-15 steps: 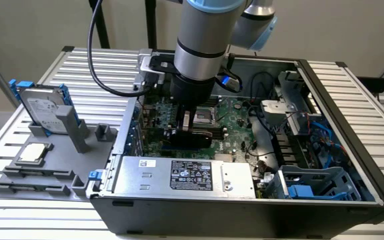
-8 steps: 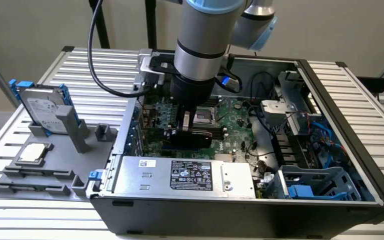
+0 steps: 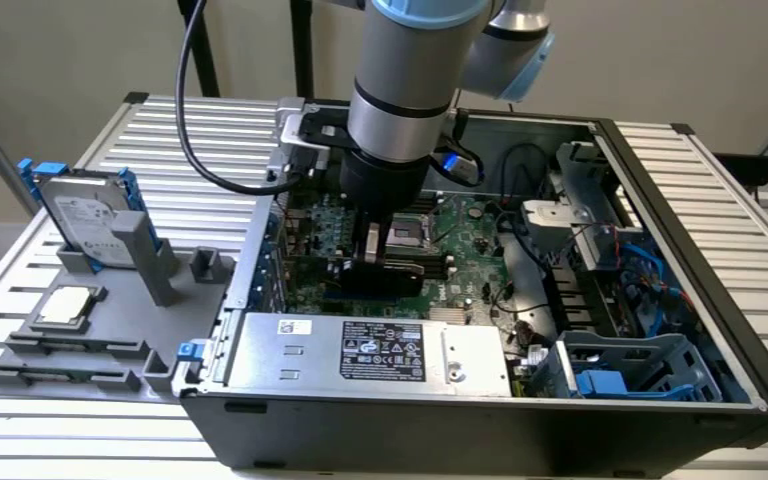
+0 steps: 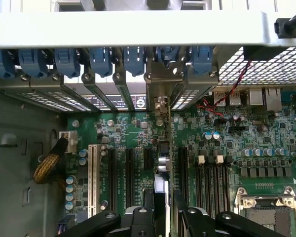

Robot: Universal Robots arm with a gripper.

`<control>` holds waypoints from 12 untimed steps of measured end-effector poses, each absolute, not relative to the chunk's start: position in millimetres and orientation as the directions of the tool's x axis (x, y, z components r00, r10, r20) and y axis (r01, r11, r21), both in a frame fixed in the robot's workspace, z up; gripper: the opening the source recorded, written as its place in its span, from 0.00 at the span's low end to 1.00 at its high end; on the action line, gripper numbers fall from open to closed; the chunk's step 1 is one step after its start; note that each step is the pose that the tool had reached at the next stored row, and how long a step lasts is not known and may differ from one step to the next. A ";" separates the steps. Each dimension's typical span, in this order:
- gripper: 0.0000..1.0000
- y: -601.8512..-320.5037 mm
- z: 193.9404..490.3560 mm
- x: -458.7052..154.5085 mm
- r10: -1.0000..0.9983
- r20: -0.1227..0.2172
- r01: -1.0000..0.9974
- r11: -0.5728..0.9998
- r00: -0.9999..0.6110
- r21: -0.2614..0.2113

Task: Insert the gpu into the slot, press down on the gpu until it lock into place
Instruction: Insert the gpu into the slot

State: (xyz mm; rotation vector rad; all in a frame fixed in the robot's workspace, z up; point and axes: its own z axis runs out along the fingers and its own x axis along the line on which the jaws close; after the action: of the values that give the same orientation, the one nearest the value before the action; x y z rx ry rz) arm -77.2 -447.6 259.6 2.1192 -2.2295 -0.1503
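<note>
1. At the exterior view's left, the hard drive stood on its grey rack, outside the open case.
2. At centre, my gripper was clamped on the gpu, which stood edge-on over the motherboard with bare board on either side.
3. The power supply lay just beside the card, its label too small to read.
4. My arm stood vertical above the case.

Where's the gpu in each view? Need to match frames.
Exterior view: gpu under the tool, over the green motherboard, mid-case.
Wrist view: gpu edge-on, gripped in the tool, its end toward the rear bracket row.
Shared landmark: silver processor socket beside the gpu.
</note>
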 end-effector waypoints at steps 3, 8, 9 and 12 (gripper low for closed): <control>0.26 -447.7 259.8 -77.3 -0.998 -0.022 -0.992 0.049 -0.052 0.114; 0.26 -446.9 261.2 -77.1 -0.998 -0.023 -0.992 0.049 -0.052 0.115; 0.26 -446.8 261.5 -77.1 -0.998 -0.023 -0.992 0.049 -0.052 0.115; 0.26 -446.8 261.9 -77.2 -0.998 -0.022 -0.992 0.049 -0.052 0.116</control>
State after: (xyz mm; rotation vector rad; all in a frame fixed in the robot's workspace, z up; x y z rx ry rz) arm -77.2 -446.8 261.9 2.1179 -2.2280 -0.1535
